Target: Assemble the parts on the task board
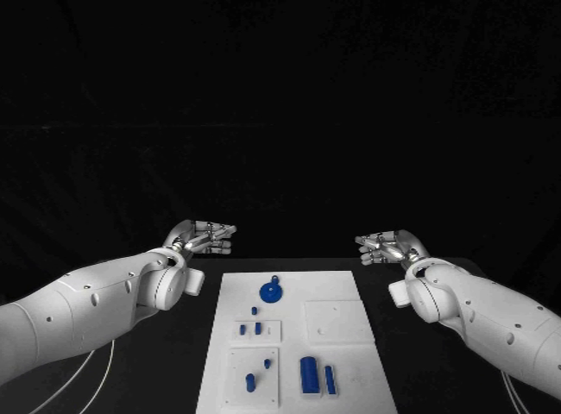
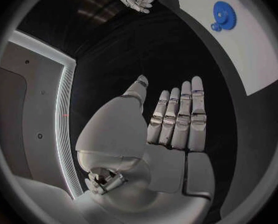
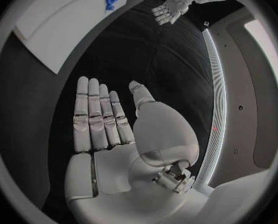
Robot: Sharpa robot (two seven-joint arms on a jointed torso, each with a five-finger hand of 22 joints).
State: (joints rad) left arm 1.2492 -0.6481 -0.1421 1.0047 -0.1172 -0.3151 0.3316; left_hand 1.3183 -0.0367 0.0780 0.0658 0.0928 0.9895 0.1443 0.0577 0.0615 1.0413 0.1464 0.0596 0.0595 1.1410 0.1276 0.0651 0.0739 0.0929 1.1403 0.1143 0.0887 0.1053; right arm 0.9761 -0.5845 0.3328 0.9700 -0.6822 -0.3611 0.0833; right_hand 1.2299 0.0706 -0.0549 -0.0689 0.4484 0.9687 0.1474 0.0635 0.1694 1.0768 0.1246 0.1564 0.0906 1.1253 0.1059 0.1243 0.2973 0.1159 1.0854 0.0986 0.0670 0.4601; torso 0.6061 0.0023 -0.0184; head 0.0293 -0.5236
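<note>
Nearest the camera, at 6 o'clock, the white task board carries blue parts and a blue gear toward 12. Left hand at 10 o'clock and right hand at 2 hover with fingers straight, holding nothing.

From my console the board looks like matt white plastic, smooth. The parts, such as the gear, read as smooth blue plastic. The table is dull black. Both hands, left and right, show brushed silver metal; the arms' white shells look glossy.
</note>
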